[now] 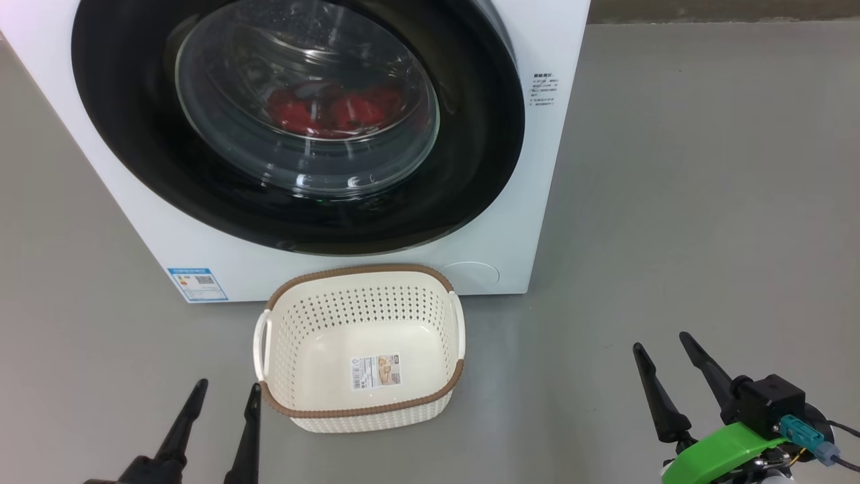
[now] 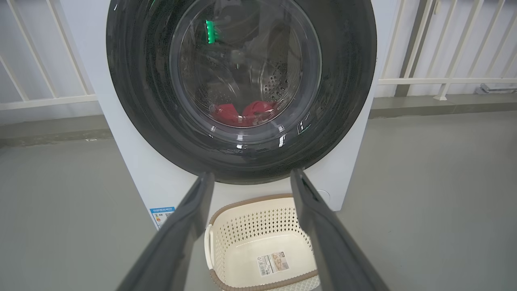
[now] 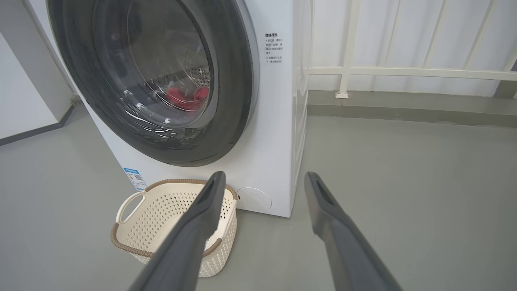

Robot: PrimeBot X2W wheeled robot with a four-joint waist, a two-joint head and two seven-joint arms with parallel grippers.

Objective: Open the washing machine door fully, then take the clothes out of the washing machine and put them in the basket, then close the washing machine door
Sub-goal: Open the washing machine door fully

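The white washing machine (image 1: 537, 222) stands ahead with its round black-ringed door (image 1: 134, 154) shut flat against its front. Through the glass bowl I see the red clothes (image 1: 332, 111) low in the drum, also as red clothes (image 2: 244, 113) and red clothes (image 3: 186, 97). The cream basket (image 1: 359, 411) sits empty on the floor just before the machine, below the door. My left gripper (image 1: 228, 386) is open at the basket's near left corner, holding nothing. My right gripper (image 1: 662, 341) is open over bare floor to the basket's right, well short of the machine.
Grey floor (image 1: 705, 202) spreads wide to the right of the machine. A white railing (image 3: 404, 72) and wall run behind it. A blue label sticker (image 1: 197, 284) marks the machine's lower left front. A round cover (image 1: 474, 274) sits at its lower right.
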